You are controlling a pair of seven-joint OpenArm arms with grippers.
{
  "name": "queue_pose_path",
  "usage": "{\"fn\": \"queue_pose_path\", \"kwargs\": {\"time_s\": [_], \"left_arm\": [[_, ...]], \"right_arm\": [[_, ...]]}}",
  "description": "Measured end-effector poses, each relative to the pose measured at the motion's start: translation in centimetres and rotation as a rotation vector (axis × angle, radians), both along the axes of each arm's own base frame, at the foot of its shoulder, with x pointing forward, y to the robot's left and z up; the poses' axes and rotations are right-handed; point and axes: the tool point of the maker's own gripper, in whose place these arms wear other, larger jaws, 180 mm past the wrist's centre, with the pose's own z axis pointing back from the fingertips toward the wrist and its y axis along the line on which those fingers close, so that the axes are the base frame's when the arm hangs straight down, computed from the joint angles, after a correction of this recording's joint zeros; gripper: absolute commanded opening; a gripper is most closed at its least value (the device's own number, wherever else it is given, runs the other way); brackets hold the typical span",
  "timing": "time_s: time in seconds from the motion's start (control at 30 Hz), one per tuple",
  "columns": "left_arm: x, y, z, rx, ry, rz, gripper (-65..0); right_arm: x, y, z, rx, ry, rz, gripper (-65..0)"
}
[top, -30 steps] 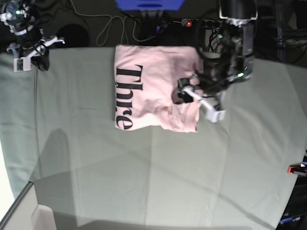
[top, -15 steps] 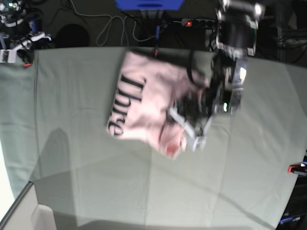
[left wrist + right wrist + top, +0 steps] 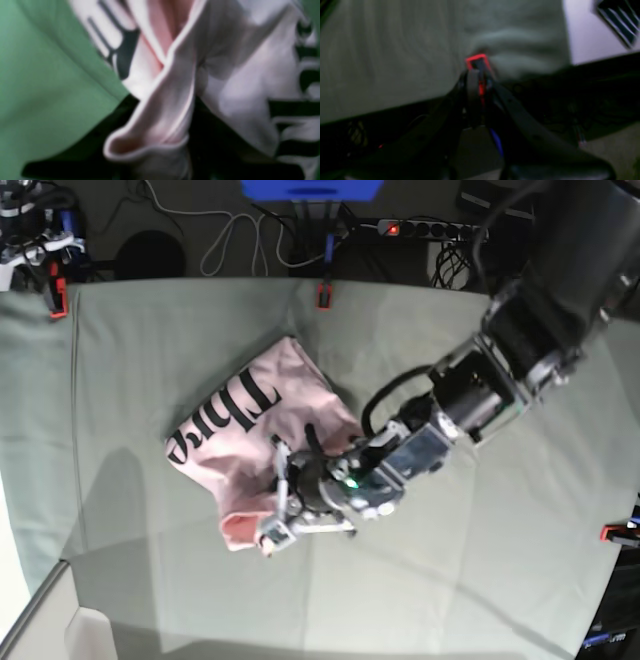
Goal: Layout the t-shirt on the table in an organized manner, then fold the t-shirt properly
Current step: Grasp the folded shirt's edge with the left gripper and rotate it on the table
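One soft pale pink shirt (image 3: 250,445) with black serif lettering lies bunched and tilted near the middle of the table (image 3: 480,560), which is covered in creased grey-green cloth. The left gripper (image 3: 283,515) sits at the shirt's near right corner, its jaws clenched on a hemmed fold of the fabric; the wrist view shows that fold (image 3: 160,120) rising crumpled between them. The right gripper (image 3: 25,250) is at the far corner, well apart from the shirt, jaws closed on nothing. Three red-and-black clamps (image 3: 325,293) show at the edges.
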Motion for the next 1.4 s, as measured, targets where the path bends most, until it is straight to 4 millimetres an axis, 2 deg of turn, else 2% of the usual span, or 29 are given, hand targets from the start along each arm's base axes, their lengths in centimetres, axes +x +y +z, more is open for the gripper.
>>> {"fn": "queue_pose_path", "kwargs": {"time_s": [0.23,0.47,0.53,0.7,0.77,0.8,0.97,1.03,1.1,1.17,1.33,1.4], "left_arm": [[-0.5,-2.9,-0.6,0.159,-0.153,-0.222,-65.0],[-2.7,-8.9,0.3,0.177,-0.292,-0.407,-65.0],[-2.8,-9.4,0.5,0.191,-0.323,-0.437,-65.0],[-2.3,-8.2,0.1,0.241,-0.34,-0.443,-64.3],[-2.2,-8.1,0.0,0.243,-0.34,-0.442,-59.6],[-2.2,-8.1,-0.1,0.245,-0.339,-0.441,-55.1],[-1.5,-7.1,-0.5,0.273,-0.338,-0.419,-27.2],[-1.0,-7.2,-0.1,0.274,-0.349,-0.418,-18.6],[-0.2,-7.3,0.8,0.274,-0.368,-0.419,-15.0],[0.9,-7.7,2.6,0.269,-0.411,-0.421,-14.7],[3.1,-11.4,10.8,0.036,-0.494,-0.315,-14.7],[4.1,-11.6,14.0,-0.059,-0.505,-0.239,-14.7]], "right_arm": [[-0.1,0.4,-0.2,0.013,-0.004,-0.012,-63.1],[-0.3,0.8,-0.5,0.026,-0.002,-0.02,-63.1],[-0.4,1.0,-0.7,0.03,0.0,-0.023,-63.1],[-0.6,1.3,-0.9,0.04,0.001,-0.029,-63.1],[-0.6,1.3,-0.9,0.04,0.001,-0.029,-63.1],[-0.6,1.3,-0.9,0.04,0.001,-0.029,-63.1],[-0.5,1.3,-0.8,0.039,0.001,-0.028,-63.1],[-0.5,1.4,-0.9,0.041,0.001,-0.026,-63.1],[-0.5,1.5,-0.9,0.043,0.001,-0.027,-63.1],[-0.5,1.5,-0.9,0.044,0.002,-0.027,-63.1],[-0.2,1.5,-0.9,0.044,-0.006,-0.026,-63.1],[-0.2,1.5,-0.9,0.045,-0.006,-0.026,-63.1]]}}
